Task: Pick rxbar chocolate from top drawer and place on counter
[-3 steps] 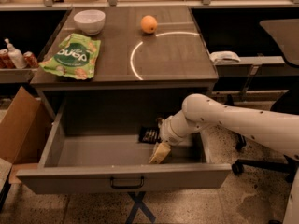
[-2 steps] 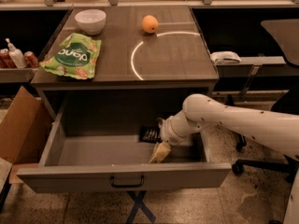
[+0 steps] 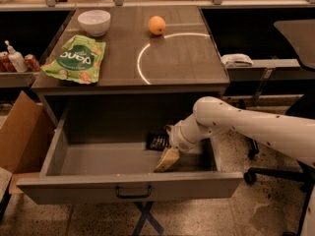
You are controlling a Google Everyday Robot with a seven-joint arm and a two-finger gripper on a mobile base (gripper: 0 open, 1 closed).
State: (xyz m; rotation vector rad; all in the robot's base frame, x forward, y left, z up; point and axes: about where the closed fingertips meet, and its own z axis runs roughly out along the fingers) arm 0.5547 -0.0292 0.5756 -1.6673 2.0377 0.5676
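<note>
Now low inside the open top drawer (image 3: 133,186), beneath the counter's (image 3: 192,63) front edge and right of its middle, the gripper (image 3: 167,160) hangs with its fingers either side of the rxbar chocolate (image 3: 157,141). The bar lies flat on the drawer floor by the back wall. You cannot tell how wide the gripper stands, but it holds nothing yet; the bar appears to rest free.

To grasp well, you likely need only close on the bar across its narrow width. A thin, slick black wrapper on smooth grey sheet metal may skid away rather than lift. Rise clear of the drawer's rim before swinging up.

On the glossy brown top, avoid the crinkly green snack bag (image 3: 75,59) by the left edge, the glossy white bowl (image 3: 94,21) at the far left corner and the round orange (image 3: 157,25) near the far edge.
</note>
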